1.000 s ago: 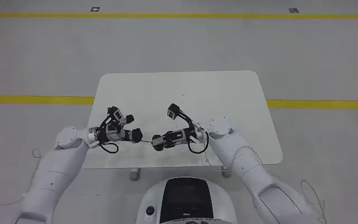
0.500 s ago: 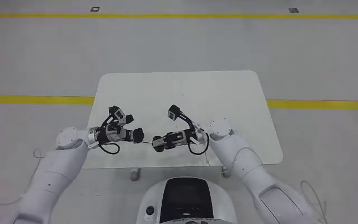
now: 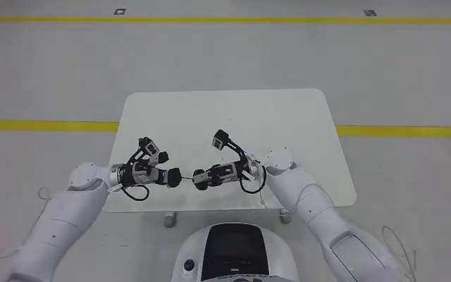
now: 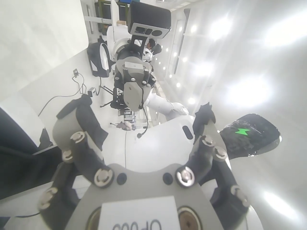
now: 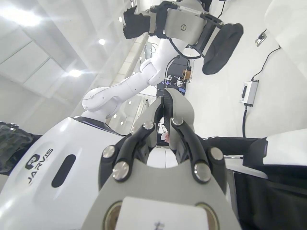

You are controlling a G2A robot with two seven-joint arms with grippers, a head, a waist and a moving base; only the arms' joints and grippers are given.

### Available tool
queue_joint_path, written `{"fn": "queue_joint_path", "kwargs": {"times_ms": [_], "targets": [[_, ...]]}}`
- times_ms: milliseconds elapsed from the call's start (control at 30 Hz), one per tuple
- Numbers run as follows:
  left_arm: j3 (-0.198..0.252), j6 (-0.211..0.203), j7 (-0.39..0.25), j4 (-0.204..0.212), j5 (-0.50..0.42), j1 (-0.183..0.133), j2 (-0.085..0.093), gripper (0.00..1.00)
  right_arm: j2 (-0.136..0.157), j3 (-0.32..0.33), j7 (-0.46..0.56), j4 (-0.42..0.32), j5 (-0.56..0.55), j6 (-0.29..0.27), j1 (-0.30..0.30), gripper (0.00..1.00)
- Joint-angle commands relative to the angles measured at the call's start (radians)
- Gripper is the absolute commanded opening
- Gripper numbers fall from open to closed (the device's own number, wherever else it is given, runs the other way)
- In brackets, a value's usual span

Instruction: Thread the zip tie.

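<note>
White worktop (image 3: 282, 120), seen from above: over its near edge the left hand (image 3: 172, 178) gapes wide, facing the right hand (image 3: 199, 179), which is clamped on a thin dark zip tie (image 3: 187, 179) that spans the gap between both hands.

Bright, ceiling lights (image 4: 249, 92) glaring, edges warped

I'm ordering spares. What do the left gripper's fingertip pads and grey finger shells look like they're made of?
Left gripper pads: matte black, soft-looking, probably foam or fabric tape; the edges are ragged. Grey finger shells: smooth, dull sheen, metal or hard plastic, can't tell which.
</note>
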Motion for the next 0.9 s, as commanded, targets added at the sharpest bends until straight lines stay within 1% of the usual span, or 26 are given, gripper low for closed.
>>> {"fn": "queue_joint_path", "kwargs": {"times_ms": [0, 33, 67, 100, 167, 233, 300, 433, 600, 633, 867], "targets": [[0.000, 0.000, 0.000, 0.000, 0.000, 0.000, 0.000, 1.00, 0.000, 0.000, 0.000, 0.000, 0.000, 0.000, 0.000, 0.00], [0.000, 0.000, 0.000, 0.000, 0.000, 0.000, 0.000, 1.00, 0.000, 0.000, 0.000, 0.000, 0.000, 0.000, 0.000, 0.00], [0.001, 0.008, 0.019, -0.005, 0.001, 0.002, -0.001, 1.00, 0.000, 0.000, 0.000, 0.000, 0.000, 0.000, 0.000, 0.00], [0.001, 0.015, 0.024, -0.006, 0.002, 0.002, -0.002, 1.00, 0.001, 0.000, -0.018, -0.006, -0.001, 0.004, -0.008, 0.00], [-0.004, 0.032, 0.000, -0.001, -0.009, 0.001, -0.001, 1.00, 0.006, 0.005, -0.017, -0.017, -0.005, 0.006, -0.018, 0.00], [0.002, 0.057, 0.000, -0.015, -0.022, 0.004, 0.003, 1.00, 0.012, 0.010, 0.000, -0.029, 0.008, 0.004, -0.028, 0.00], [0.010, 0.073, 0.000, -0.037, -0.041, 0.009, 0.011, 1.00, 0.021, 0.005, 0.000, -0.040, 0.014, 0.002, -0.032, 0.00], [0.019, 0.087, 0.000, -0.041, -0.077, 0.009, 0.034, 1.00, 0.037, -0.014, 0.000, -0.055, 0.044, 0.000, -0.032, 0.00], [0.045, 0.086, 0.000, -0.028, -0.104, -0.007, 0.058, 1.00, 0.059, -0.047, 0.000, -0.062, 0.084, 0.000, -0.018, 0.00], [0.056, 0.077, 0.000, -0.041, -0.111, -0.012, 0.064, 1.00, 0.065, -0.058, 0.000, -0.063, 0.096, 0.000, -0.013, 0.00], [0.059, 0.075, 0.000, -0.042, -0.112, -0.012, 0.065, 1.00, 0.065, -0.058, 0.000, -0.063, 0.096, 0.000, -0.013, 0.00]]}}
